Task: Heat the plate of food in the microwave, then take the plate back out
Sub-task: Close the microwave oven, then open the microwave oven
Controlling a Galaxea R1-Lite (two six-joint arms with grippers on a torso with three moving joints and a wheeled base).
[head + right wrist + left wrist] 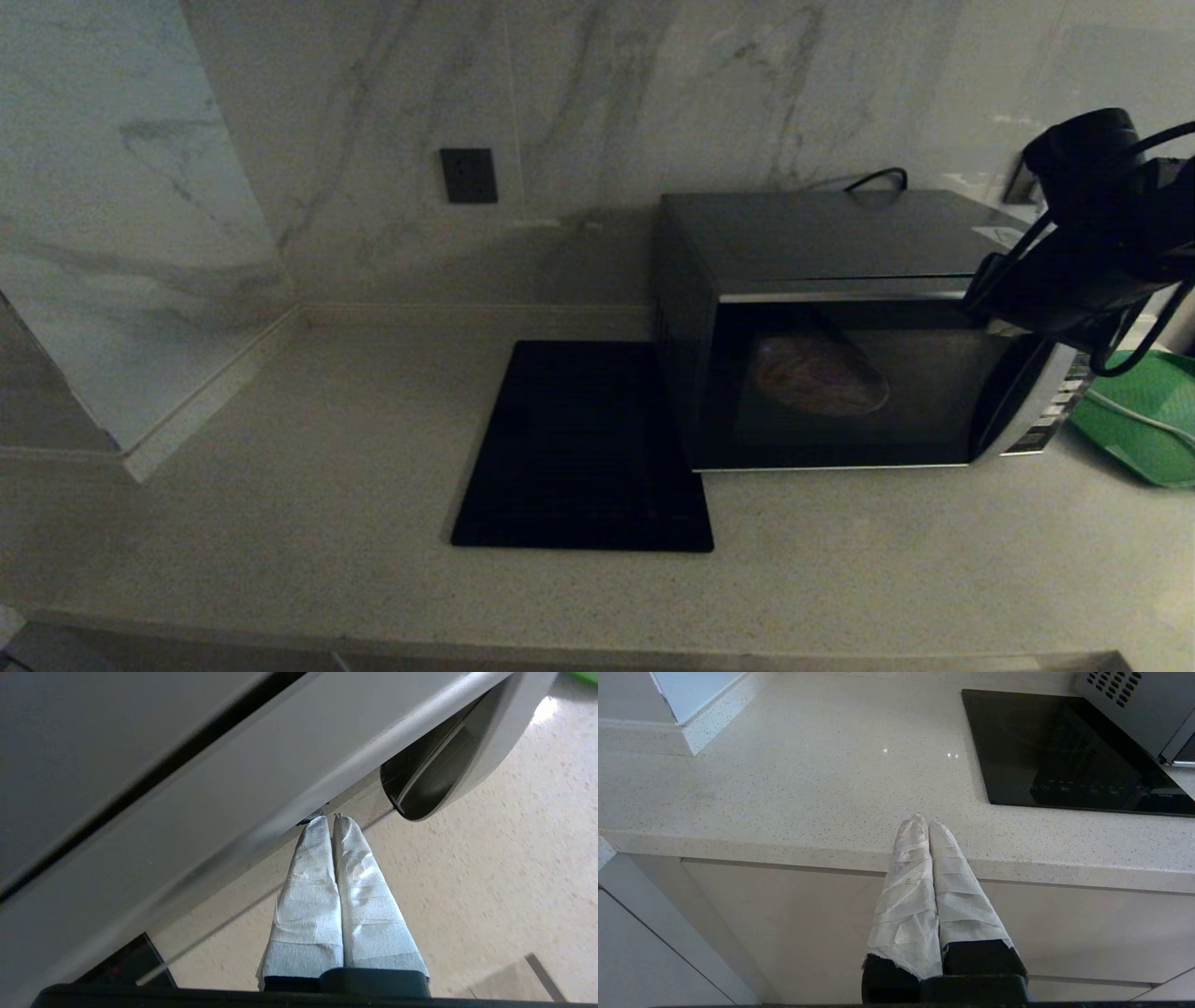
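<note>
The silver-grey microwave (pixel 840 327) stands on the counter with its dark glass door not quite closed. Through the glass the plate of food (pixel 820 375) shows dimly as a pale round shape inside. My right arm (pixel 1092 233) hangs over the microwave's upper right front corner, above the button panel (pixel 1050 415). In the right wrist view my right gripper (pixel 329 819) is shut and empty, its taped tips close to the microwave's front (pixel 280 765) beside the curved silver trim (pixel 467 765). My left gripper (pixel 923 822) is shut and empty, parked at the counter's front edge.
A flat black glass cooktop (pixel 583 448) lies on the counter just left of the microwave. A green tray (pixel 1144 420) sits to the microwave's right. A marble wall with a dark socket (pixel 469 175) runs behind, and a wall corner (pixel 140 373) juts in at the left.
</note>
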